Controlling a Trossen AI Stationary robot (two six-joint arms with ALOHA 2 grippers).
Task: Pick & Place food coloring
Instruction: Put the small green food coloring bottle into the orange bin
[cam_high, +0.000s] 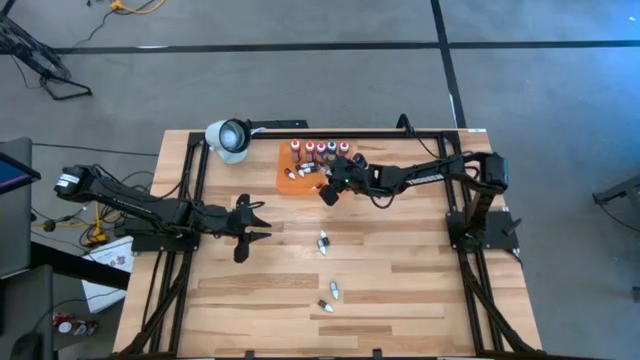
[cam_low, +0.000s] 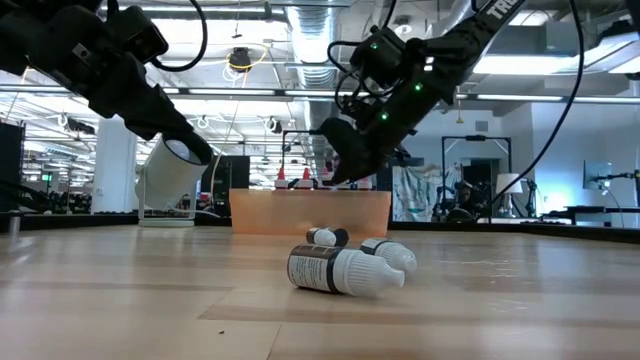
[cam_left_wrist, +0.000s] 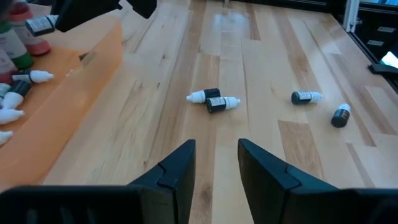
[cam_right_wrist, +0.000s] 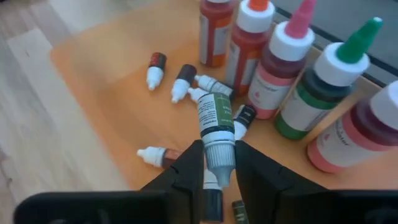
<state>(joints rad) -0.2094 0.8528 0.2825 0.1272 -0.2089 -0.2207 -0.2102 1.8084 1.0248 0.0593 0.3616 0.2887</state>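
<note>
Four small vials (cam_high: 331, 292) are counted loose on the wooden counter (cam_high: 400, 290): two close together near the front edge, and two side by side (cam_high: 323, 242) nearer the middle. Bare wood lies around both pairs.

The left gripper (cam_high: 258, 224) is held above the counter left of the middle pair, its fingers a little apart and nothing between them.

One flat orange tray (cam_high: 288, 180) is set near the far edge. At least five larger white-capped bottles (cam_right_wrist: 319, 91) stand in a row along its far side; at least six small vials (cam_right_wrist: 155, 69) lie scattered on its floor.

The right gripper (cam_right_wrist: 217, 169) is poised over the tray, clenched on one green-labelled vial (cam_right_wrist: 215, 126) by its white tip.

One white lamp (cam_high: 228, 138) stands left of the tray.
</note>
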